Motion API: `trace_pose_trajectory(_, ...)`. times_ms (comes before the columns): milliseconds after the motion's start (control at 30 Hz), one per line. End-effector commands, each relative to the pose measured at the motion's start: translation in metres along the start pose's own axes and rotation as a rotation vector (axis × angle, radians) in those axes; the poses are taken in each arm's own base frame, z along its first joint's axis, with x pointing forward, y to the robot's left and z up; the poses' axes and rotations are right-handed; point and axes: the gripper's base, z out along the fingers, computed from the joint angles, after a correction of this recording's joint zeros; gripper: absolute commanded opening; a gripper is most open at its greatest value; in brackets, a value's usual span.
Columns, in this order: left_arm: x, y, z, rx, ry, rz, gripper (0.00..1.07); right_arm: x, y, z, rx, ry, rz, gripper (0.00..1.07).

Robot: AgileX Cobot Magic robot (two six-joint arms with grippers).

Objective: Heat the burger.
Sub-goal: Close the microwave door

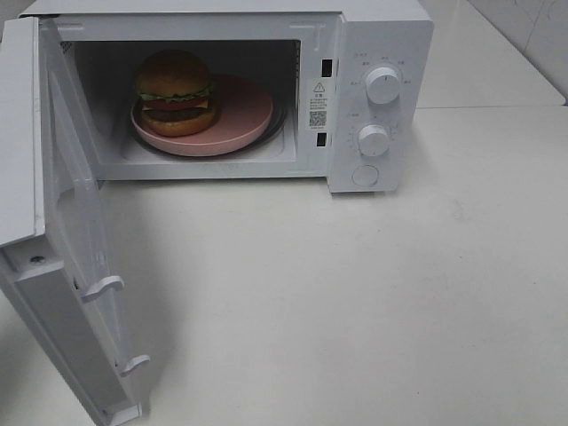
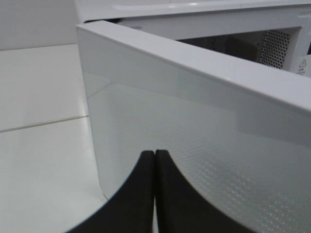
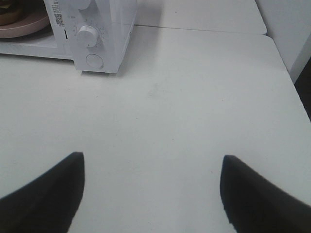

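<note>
The burger (image 1: 175,92) stands upright on a round pink plate (image 1: 244,111) inside the open white microwave (image 1: 382,35). The microwave door (image 1: 80,240) is swung out to the left. My left gripper (image 2: 154,156) is shut with nothing in it, its tips just behind the outer face of the door (image 2: 204,141). My right gripper (image 3: 151,167) stands open over bare table, well away from the microwave (image 3: 104,29). A sliver of the burger (image 3: 8,13) and the plate's rim (image 3: 24,28) show in the right wrist view. Neither gripper appears in the exterior high view.
Two white knobs (image 1: 382,85) (image 1: 374,140) and a round button (image 1: 365,176) sit on the microwave's right-hand panel. The white table (image 1: 355,302) spreads out in front. Its edge (image 3: 286,73) and a wall lie beyond the right gripper.
</note>
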Motion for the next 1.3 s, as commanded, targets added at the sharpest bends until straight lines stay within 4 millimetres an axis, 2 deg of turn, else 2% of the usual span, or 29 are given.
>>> trace_pose_trajectory(33, -0.003, -0.003, 0.01, 0.073, -0.014, -0.043, 0.0, 0.003, 0.0, -0.002, 0.005, -0.023, -0.007, 0.76)
trace_pose_trajectory(133, -0.003, -0.002, 0.02, 0.116, 0.011, -0.094, 0.0, 0.003, 0.0, -0.002, 0.005, -0.023, -0.007, 0.76)
trace_pose_trajectory(333, 0.0, -0.002, 0.026, 0.137, 0.005, -0.121, 0.0, 0.003, 0.0, -0.002, 0.005, -0.023, -0.007, 0.76)
trace_pose_trajectory(800, 0.014, -0.034, 0.045, 0.158, 0.043, -0.136, 0.0, 0.003, 0.0, -0.002, 0.005, -0.023, -0.007, 0.76)
trace_pose_trajectory(967, 0.013, -0.047, 0.059, 0.192, 0.049, -0.153, 0.0, 0.003, 0.0, -0.002, 0.005, -0.023, -0.007, 0.76)
trace_pose_trajectory(1000, 0.01, -0.052, 0.068, 0.208, 0.039, -0.157, 0.0, 0.003, 0.0, -0.002, 0.005, -0.023, -0.007, 0.76)
trace_pose_trajectory(1300, 0.0, -0.074, 0.098, 0.188, -0.003, -0.18, 0.0, 0.003, 0.0, -0.002, 0.005, -0.023, -0.007, 0.76)
